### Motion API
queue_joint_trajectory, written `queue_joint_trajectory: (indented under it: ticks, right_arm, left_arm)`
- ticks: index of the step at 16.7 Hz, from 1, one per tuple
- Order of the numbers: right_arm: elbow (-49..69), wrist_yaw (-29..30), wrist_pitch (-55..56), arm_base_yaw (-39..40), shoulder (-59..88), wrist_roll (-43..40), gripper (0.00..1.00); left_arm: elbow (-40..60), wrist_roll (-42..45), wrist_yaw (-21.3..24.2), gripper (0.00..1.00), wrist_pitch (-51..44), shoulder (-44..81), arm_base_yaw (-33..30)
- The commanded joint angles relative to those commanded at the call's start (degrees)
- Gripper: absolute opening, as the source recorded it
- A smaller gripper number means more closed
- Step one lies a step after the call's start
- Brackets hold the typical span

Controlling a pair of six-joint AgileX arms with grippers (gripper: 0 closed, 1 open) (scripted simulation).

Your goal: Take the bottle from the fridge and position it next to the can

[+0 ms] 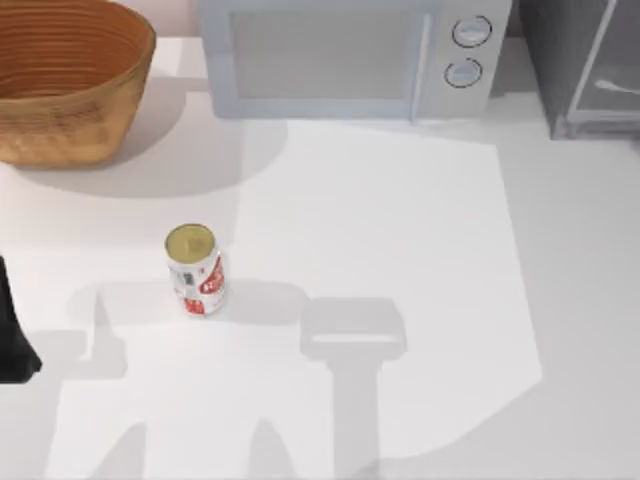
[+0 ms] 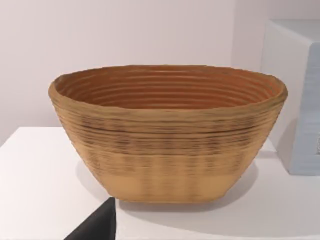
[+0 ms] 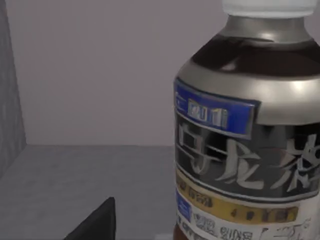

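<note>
Dark plastic at the edge of the right wrist view is part of my right end effector (image 3: 95, 224); I cannot tell how far open it is, nor whether it has hold of anything. Close in front of it, a little off its centre line, stands the bottle (image 3: 250, 125). Its white cap (image 3: 265, 6) is uppermost and the grey label (image 3: 240, 155) runs level round the body, so its long axis is upright, across my line of approach. It rests on a grey floor (image 3: 90, 175) with a grey wall beside it, which I take for the inside of the fridge (image 1: 585, 75). By my reckoning the bottle is not yet out, and the next move turns on closing squarely round that upright body from the side.

Farther out, the can (image 1: 195, 270) stands upright on the desk (image 1: 400, 250), well apart from the fridge and from my right end effector. It is much nearer my left end effector (image 1: 15, 335), which is parked at the desk's left edge, facing the woven basket (image 2: 170, 135); I cannot tell how open it is either. My right arm is plainly the nearer one to the bottle. A microwave (image 1: 330, 55) sits between the basket and the fridge.
</note>
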Motion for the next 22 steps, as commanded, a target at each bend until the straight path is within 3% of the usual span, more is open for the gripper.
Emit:
queue_joint_trajectory:
  ticks: [7,12,22]
  right_arm:
    - [13.00,1.67,-5.86,1.53,7.05,-0.05,1.00]
    - [14.40,1.88,-6.59,1.73,7.79,-0.07,1.00]
    - [14.40,1.88,-6.59,1.73,7.79,-0.07,0.25]
  left_arm:
    - [0.00,0.00,0.00,1.00,0.00,0.00,0.00]
    - [0.00,0.00,0.00,1.00,0.00,0.00,0.00]
    - [0.00,0.00,0.00,1.00,0.00,0.00,0.00]
